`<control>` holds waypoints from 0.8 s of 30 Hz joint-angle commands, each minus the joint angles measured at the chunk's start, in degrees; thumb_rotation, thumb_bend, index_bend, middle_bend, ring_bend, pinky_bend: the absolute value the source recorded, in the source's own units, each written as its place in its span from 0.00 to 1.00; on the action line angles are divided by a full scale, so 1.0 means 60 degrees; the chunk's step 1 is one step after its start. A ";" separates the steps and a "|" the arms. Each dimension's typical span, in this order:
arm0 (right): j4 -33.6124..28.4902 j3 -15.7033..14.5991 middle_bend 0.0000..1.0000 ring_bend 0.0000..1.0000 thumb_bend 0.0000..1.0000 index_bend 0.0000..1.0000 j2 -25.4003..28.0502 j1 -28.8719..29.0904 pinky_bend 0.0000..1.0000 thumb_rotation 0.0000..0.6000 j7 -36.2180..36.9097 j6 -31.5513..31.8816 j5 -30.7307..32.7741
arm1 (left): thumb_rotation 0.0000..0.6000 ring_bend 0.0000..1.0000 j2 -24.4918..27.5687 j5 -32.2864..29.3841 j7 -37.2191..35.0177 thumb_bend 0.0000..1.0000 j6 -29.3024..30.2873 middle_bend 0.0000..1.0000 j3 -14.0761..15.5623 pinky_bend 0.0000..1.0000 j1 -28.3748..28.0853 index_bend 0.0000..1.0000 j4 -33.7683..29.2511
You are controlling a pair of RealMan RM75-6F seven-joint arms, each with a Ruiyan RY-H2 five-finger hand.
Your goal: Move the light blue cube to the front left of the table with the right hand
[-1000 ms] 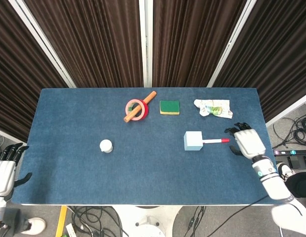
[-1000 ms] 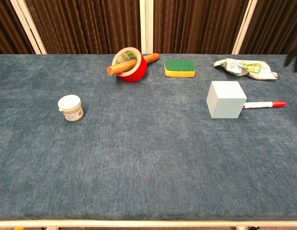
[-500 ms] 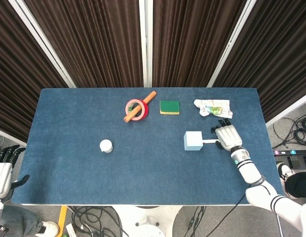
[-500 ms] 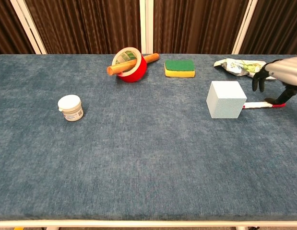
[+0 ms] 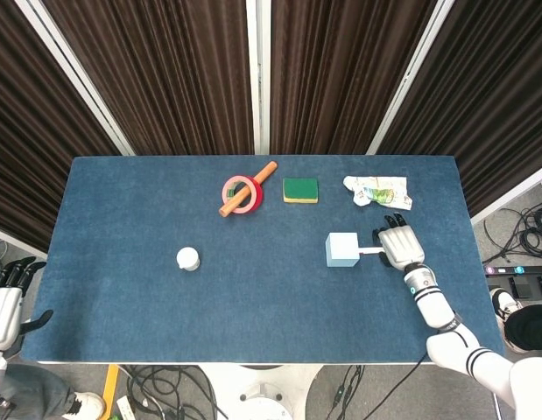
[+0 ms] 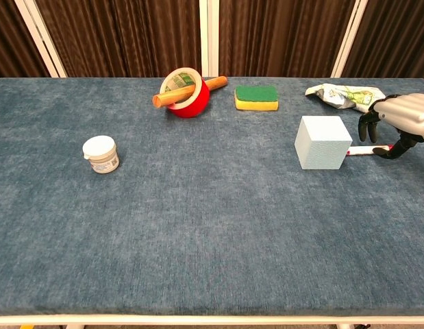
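Change: right hand (image 5: 400, 247) now sits slightly nearer the cube than half a second ago, and well in from the table's right edge where it was a second ago; cube and all other items unmoved
Right hand: white shell with black fingers (image 6: 368, 124), lowered to the table at the pen, just to the right of the cube, apart from it; fingers spread and slightly curled, holding nothing
Left hand: white hand (image 5: 3, 311) beyond the table's left edge, low in the head view; fingers apart, nothing in it
Cube: light blue matte cube (image 6: 322, 142), upright on the right half of the blue felt table (image 6: 212, 233), mid-depth; top face paler than the front face; sides plain
Pen: thin white marker pen (image 6: 359, 151) lying flat, reaching from the cube's right side toward the right hand; its far end is hidden under the fingers in both views
Wrapper: crumpled white printed packet (image 5: 376, 191) at the back right, behind the right hand
Sponge: green sponge with yellow underside (image 6: 256, 96) at the back, left of the packet
Tape: red roll of tape (image 6: 185, 91) at back centre, with an orange wooden stick (image 5: 247, 188) lying through its ring
Jar: small white lidded jar (image 6: 101, 154) on the left half, standing upright, well apart from the cube
Path leftward: the jar stands between the cube and the table's left side
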 commanded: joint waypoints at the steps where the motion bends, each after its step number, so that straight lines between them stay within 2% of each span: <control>1: 0.0097 0.0009 0.44 0.10 0.30 0.42 -0.0115 -0.0031 0.09 1.00 0.0034 0.0085 0.0028 | 1.00 0.18 0.0007 -0.0013 -0.0035 0.21 -0.0026 0.26 -0.0001 0.27 0.0000 0.26 0.0012; 24: 0.0431 -0.0063 0.48 0.12 0.30 0.46 -0.0413 -0.0046 0.11 1.00 -0.0076 0.0124 0.0056 | 1.00 0.18 -0.0106 -0.0025 -0.0484 0.19 -0.0073 0.26 0.0060 0.27 0.0121 0.26 0.0305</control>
